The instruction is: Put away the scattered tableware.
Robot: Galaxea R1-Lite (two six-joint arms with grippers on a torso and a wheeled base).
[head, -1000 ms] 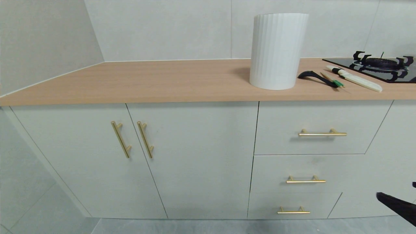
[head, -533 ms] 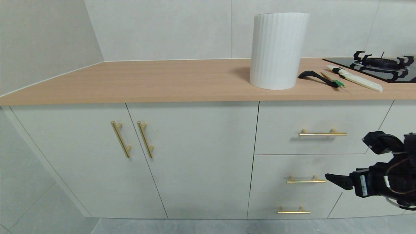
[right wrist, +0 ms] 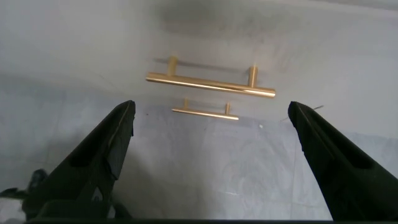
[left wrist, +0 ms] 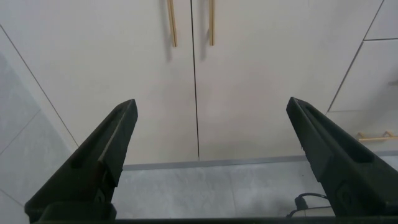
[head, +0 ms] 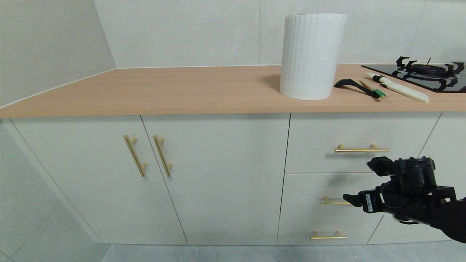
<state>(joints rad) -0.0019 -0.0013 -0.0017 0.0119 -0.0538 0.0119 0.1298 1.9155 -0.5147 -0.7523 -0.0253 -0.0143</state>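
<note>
On the wooden countertop (head: 182,91) stands a tall white ribbed container (head: 312,54). Right of it lie a black spoon (head: 355,86), a thin stick with a green end (head: 375,91) and a white knife (head: 397,87). My right gripper (head: 364,183) hangs open in front of the drawer stack, below the counter, its lower finger close to the middle drawer's gold handle (head: 336,202) (right wrist: 211,85). In its wrist view the right gripper (right wrist: 210,107) holds nothing. My left gripper (left wrist: 210,106) is open and empty, low down, facing the double cabinet doors (left wrist: 196,74).
A black gas hob (head: 426,72) sits at the counter's right end. Three drawers carry gold handles: top (head: 361,149), middle, and bottom (head: 328,237) (right wrist: 205,112). The cabinet doors have two vertical gold handles (head: 135,155) (left wrist: 172,22). Grey floor runs below.
My right arm has come into view from the lower right corner and moved left, now in front of the middle drawer. The tableware on the counter has not moved.
</note>
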